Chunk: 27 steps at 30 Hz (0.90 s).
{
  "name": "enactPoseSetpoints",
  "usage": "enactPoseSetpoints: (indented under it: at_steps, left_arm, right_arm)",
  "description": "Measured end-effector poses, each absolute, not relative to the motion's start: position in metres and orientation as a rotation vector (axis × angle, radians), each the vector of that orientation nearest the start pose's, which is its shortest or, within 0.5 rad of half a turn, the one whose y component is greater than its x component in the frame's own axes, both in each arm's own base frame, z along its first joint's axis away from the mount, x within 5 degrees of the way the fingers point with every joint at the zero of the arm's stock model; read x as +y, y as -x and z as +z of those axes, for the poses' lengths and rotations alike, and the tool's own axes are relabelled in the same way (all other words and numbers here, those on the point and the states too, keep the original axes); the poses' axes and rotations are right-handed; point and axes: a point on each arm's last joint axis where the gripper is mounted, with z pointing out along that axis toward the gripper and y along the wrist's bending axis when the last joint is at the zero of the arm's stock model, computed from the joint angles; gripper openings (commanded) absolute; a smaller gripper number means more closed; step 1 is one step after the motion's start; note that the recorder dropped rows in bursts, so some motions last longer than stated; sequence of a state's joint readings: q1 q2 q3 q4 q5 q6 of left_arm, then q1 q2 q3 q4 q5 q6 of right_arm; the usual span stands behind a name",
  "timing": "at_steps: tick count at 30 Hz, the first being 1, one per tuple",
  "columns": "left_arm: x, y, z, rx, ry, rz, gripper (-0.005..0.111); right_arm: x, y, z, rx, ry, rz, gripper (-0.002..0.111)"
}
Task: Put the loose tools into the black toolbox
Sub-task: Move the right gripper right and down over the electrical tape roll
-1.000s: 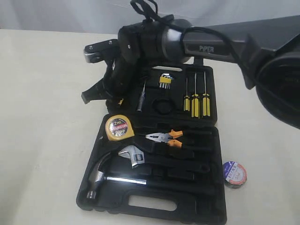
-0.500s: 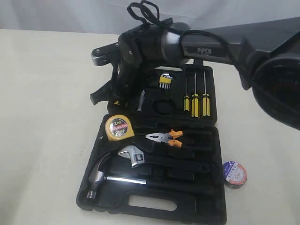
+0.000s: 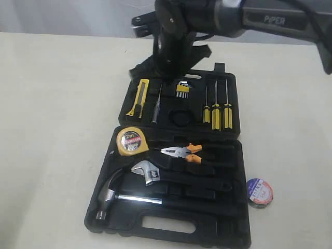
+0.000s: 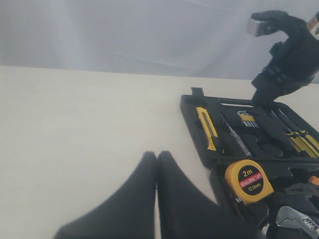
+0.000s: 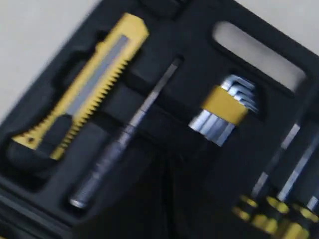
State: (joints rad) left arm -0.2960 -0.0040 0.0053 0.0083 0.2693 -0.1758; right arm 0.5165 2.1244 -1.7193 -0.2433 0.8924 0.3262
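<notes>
- Lying open on the table [image 3: 57,129], the black toolbox [image 3: 218,234] is holding the utility knife [image 3: 139,97] in its far half and the tape measure [image 3: 132,141] and pliers [image 3: 181,152] in its near half.
- The tape roll [image 3: 259,192] is sitting outside, near the toolbox's right edge.
- The left gripper [image 4: 156,158] is resting with its fingers pressed together and empty.
- The right gripper [image 3: 170,62] is hovering over the far half; its jaws are shut.

Tape measure [image 4: 248,180] "2m"; arm [image 3: 275,19] "PIPER"

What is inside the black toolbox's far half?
Yellow-black utility knife, a slim metal tool, a hex key set, three screwdrivers and an empty round recess. The right arm hides part of the toolbox far rim.
</notes>
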Motion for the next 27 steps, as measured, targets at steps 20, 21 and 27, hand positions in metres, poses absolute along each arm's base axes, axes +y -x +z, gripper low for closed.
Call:
enactPoseSetpoints:
  at_steps: [20, 21, 27]
  left_arm:
    - [-0.016, -0.053, 0.187, 1.763, -0.111, -0.336, 0.0]
    - [-0.016, -0.053, 0.187, 1.763, -0.111, -0.336, 0.0]
    - [-0.016, -0.053, 0.187, 1.763, -0.111, -0.336, 0.0]
  right_arm:
    - [0.059, -0.356, 0.155, 3.087, 0.108, -0.246, -0.001]
    - [0.053, -0.351, 0.152, 3.112, 0.1, -0.223, -0.001]
    - [0.033, -0.32, 0.129, 3.266, 0.075, -0.081, -0.001]
